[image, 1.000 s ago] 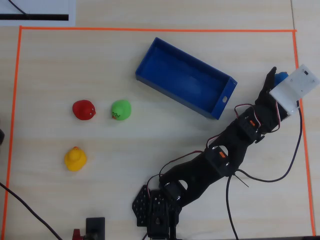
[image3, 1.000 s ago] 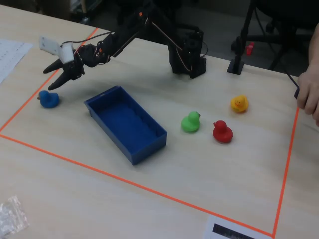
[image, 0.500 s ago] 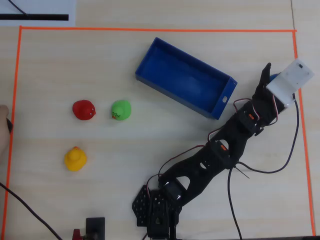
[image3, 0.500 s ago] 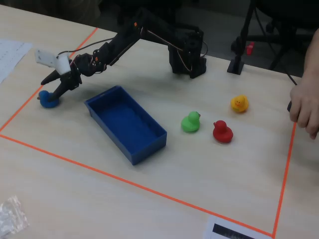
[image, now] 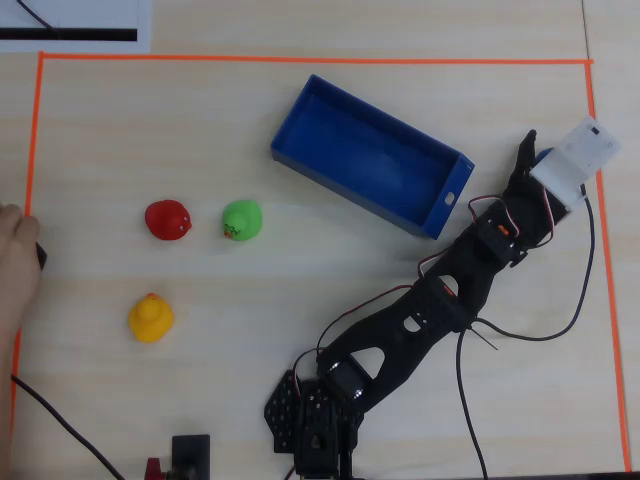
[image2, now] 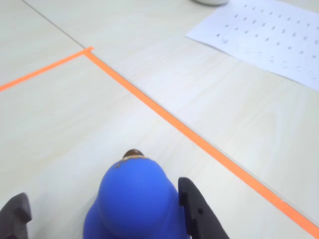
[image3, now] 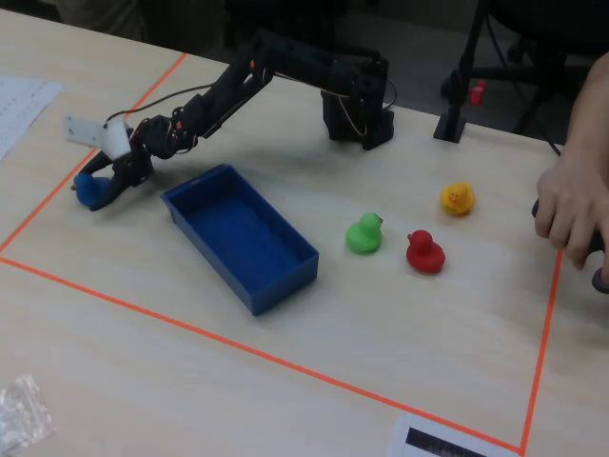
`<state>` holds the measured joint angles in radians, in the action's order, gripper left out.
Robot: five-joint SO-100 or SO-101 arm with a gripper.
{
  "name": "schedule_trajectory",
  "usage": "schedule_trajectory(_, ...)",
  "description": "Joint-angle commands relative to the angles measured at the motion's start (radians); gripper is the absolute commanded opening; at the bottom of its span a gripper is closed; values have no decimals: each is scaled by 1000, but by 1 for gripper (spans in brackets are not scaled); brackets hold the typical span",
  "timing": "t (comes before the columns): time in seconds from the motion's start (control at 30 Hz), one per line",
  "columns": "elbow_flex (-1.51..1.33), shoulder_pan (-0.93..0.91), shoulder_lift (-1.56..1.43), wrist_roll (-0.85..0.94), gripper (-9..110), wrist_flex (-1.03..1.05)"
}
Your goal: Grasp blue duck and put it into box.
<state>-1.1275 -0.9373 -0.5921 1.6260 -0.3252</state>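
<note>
The blue duck (image2: 137, 199) sits on the table between my fingers in the wrist view, its head pointing away from the camera. My gripper (image2: 102, 199) is open around it. The right finger (image2: 192, 209) is against the duck's side, and the left finger (image2: 15, 214) stands apart from it. In the overhead view only a sliver of the duck (image: 543, 155) shows under the gripper (image: 525, 160), just right of the box (image: 340, 185). In the fixed view the duck (image3: 88, 188) and gripper (image3: 103, 193) are left of the empty blue box (image3: 276, 286).
Red (image: 167, 219), green (image: 242, 220) and yellow (image: 150, 317) ducks stand left of the box. A person's hand (image: 15, 260) rests at the left edge. Orange tape (image2: 199, 142) runs just beyond the duck. A printed sheet (image2: 269, 35) lies outside the tape.
</note>
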Motion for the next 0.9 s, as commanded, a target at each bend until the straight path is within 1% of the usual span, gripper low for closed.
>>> schedule_trajectory(0.0,104,-15,3,0,40,18)
schedule_trajectory(0.03,115,-17,8,-5,39,21)
schedule_trajectory(0.07,117,-17,11,-9,36,23)
schedule_trajectory(0.13,110,-17,11,-38,10,9)
schedule_trajectory(0.17,104,-18,11,-55,0,0)
schedule_trajectory(0.33,84,-25,3,-51,0,15)
schedule_trajectory(0.47,91,-28,-49,-95,0,107)
schedule_trajectory(0.57,87,-28,-130,-172,0,218)
schedule_trajectory(0.7,31,-11,-304,-293,0,382)
schedule_trajectory(0.87,-156,57,-623,-430,0,592)
